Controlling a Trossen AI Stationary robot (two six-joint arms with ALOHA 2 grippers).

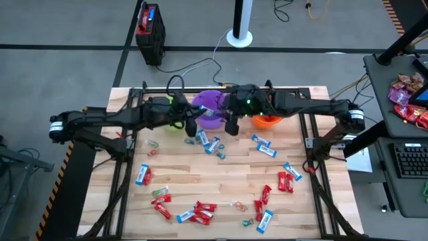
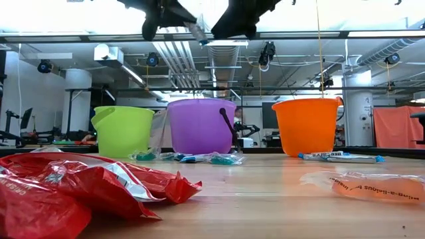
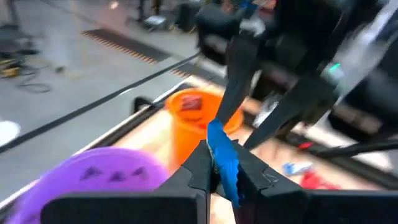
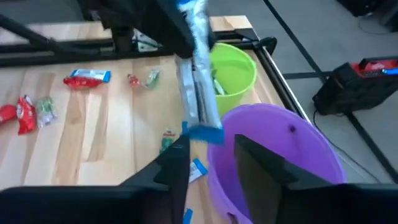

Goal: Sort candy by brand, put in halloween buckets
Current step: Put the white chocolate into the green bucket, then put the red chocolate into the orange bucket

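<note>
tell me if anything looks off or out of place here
Nothing is spilled or damaged. The odd part is a handover in mid-air: a blue-and-white candy is pinched in the left gripper above the purple bucket, while the right gripper has its fingers open beside it.

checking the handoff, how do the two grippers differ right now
The left gripper is shut on a blue-and-white candy; the right gripper stands open, holding nothing. In the high view, the left one sits toward the green bucket, the right one toward the orange bucket. Both hang raised near the purple bucket.
</note>
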